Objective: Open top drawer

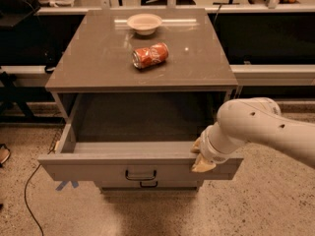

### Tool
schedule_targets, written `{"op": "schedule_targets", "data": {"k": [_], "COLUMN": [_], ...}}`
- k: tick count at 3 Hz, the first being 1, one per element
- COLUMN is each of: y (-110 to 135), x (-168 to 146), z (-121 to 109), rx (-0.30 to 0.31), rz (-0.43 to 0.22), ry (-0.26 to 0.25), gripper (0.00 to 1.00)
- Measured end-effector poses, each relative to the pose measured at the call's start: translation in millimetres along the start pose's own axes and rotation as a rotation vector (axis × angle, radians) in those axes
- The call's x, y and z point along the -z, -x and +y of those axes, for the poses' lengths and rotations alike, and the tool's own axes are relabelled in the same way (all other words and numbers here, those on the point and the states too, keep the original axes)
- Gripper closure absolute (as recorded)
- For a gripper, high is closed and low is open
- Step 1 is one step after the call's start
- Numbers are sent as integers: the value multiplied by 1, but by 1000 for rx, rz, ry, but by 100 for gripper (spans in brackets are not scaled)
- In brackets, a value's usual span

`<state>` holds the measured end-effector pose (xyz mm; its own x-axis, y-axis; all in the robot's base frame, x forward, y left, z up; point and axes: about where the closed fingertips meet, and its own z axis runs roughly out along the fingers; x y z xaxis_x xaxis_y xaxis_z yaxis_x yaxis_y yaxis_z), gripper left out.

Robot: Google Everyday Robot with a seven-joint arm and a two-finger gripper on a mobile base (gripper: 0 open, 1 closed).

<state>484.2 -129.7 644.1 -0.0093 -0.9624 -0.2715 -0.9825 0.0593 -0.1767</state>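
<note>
The top drawer (93, 167) is pulled far out of the grey cabinet (98, 65). Its deep plain grey inside (138, 124) shows and holds nothing. Its small black loop handle (141, 175) sits at the middle of the front panel. My gripper (200, 155) is at the right end of the front panel's top rim, one tan fingertip (197, 144) inside the drawer and the other outside the front. It grips the panel. My white arm (256, 129) comes in from the right.
A crushed orange soda can (150, 55) lies on the cabinet top, with a white bowl (144, 22) behind it. A lower drawer's handle (147, 184) peeks out below. Blue tape (66, 185) and a black cable (29, 191) lie on the floor at left.
</note>
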Motion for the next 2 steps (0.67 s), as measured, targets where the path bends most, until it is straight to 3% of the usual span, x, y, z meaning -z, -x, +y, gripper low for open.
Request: {"op": "schedule_targets", "data": {"k": [1,2], "y": [-6,-6], "x": [4,4], "z": [20,20], "rx": [-15,-15], "rz": [-12,-12], "ry": [-18,-18], "gripper": [100,100]}}
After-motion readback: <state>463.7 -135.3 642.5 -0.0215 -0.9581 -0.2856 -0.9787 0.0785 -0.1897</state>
